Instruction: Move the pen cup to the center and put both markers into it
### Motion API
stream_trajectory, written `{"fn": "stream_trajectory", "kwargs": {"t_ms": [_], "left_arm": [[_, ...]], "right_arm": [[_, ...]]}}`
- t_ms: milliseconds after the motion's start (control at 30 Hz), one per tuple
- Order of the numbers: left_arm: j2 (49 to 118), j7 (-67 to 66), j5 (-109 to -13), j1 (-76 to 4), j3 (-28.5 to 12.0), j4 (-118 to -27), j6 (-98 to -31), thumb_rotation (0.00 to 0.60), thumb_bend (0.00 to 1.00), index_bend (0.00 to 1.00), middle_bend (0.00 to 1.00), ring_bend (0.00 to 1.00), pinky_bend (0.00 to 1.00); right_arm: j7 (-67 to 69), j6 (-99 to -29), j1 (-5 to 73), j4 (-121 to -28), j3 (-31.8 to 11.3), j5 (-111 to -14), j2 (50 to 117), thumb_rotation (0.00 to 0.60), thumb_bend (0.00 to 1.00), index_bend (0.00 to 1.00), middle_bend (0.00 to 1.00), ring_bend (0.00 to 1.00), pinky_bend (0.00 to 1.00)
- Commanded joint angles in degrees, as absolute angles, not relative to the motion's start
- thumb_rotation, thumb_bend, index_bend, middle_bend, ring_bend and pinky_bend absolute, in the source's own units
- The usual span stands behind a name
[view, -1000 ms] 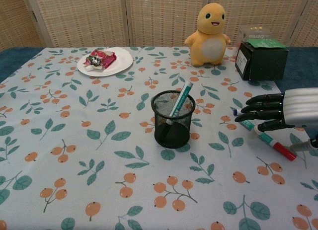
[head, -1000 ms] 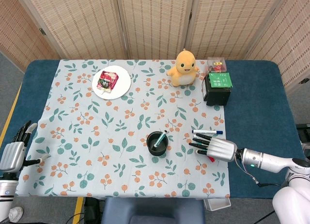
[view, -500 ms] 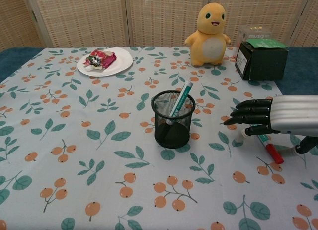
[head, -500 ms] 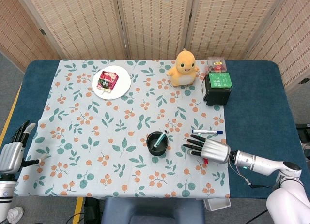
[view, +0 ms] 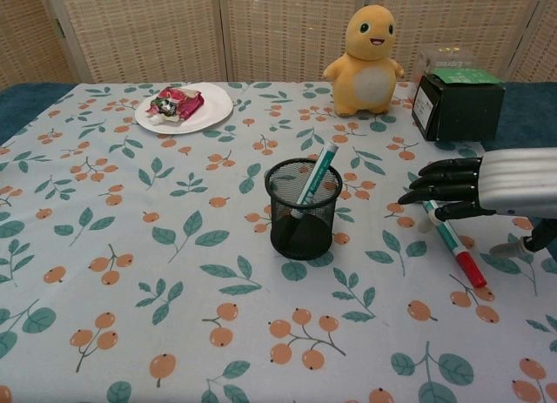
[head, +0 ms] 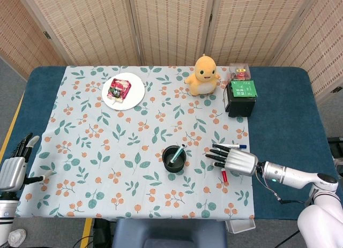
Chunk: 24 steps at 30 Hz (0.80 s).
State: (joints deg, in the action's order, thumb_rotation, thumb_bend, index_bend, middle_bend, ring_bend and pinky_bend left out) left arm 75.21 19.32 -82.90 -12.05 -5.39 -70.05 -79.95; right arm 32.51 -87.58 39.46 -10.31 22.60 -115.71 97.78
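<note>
**Right hand drifts back over the loose marker**

Since half a second ago the right hand (view: 487, 187) has shifted a little away from the cup and up the bench, so more of the red-capped marker (view: 454, 245) shows beneath it. That marker has turned too: it now lies more lengthwise, red cap nearest me, its far end hidden under the fingers (view: 439, 184).

The hand hangs palm down, forearm reaching in low from the right edge. Its dark fingers are stretched out flat and spread, pointing toward the pen cup (view: 302, 208), holding nothing. Whether they touch the marker I cannot tell.

The black mesh pen cup stands upright near the middle of the flowered cloth (head: 107, 151), with a teal marker (view: 316, 177) leaning inside it. From the head view a second loose pen with a blue cap (head: 229, 146) lies just beyond the fingers.

The left hand (head: 15, 167) sits off the cloth at the bench's left edge, fingers straight and apart, empty.
</note>
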Motion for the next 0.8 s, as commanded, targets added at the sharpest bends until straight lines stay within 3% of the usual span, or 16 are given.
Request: {"fn": "stream_trajectory", "kwargs": {"t_ms": [33, 500, 800], "left_arm": [[75.3, 19.0, -82.8, -12.1, -5.4, -70.1, -79.9, 0.6, 0.05, 0.0, 0.0, 0.0, 0.21], [75.3, 19.1, -82.1, -11.9, -5.8, -69.9, -79.6, 0.6, 0.05, 0.0, 0.0, 0.0, 0.21], [75.6, 18.5, -82.0, -12.1, -5.8, -69.8, -79.1, 0.6, 0.05, 0.0, 0.0, 0.0, 0.21]], "right_arm": [[32.5, -87.5, 40.3, -10.8, 22.7, -115.7, 97.6, 0.6, 0.26, 0.21, 0.0, 0.0, 0.0], [34.0, -90.7, 43.6, -11.9, 24.9, -118.1, 95.9, 0.6, 0.29, 0.45, 0.0, 0.0, 0.0], [34.7, -89.4, 43.6, -12.5, 25.2, -118.0, 95.5, 0.6, 0.29, 0.45, 0.0, 0.0, 0.0]]}}
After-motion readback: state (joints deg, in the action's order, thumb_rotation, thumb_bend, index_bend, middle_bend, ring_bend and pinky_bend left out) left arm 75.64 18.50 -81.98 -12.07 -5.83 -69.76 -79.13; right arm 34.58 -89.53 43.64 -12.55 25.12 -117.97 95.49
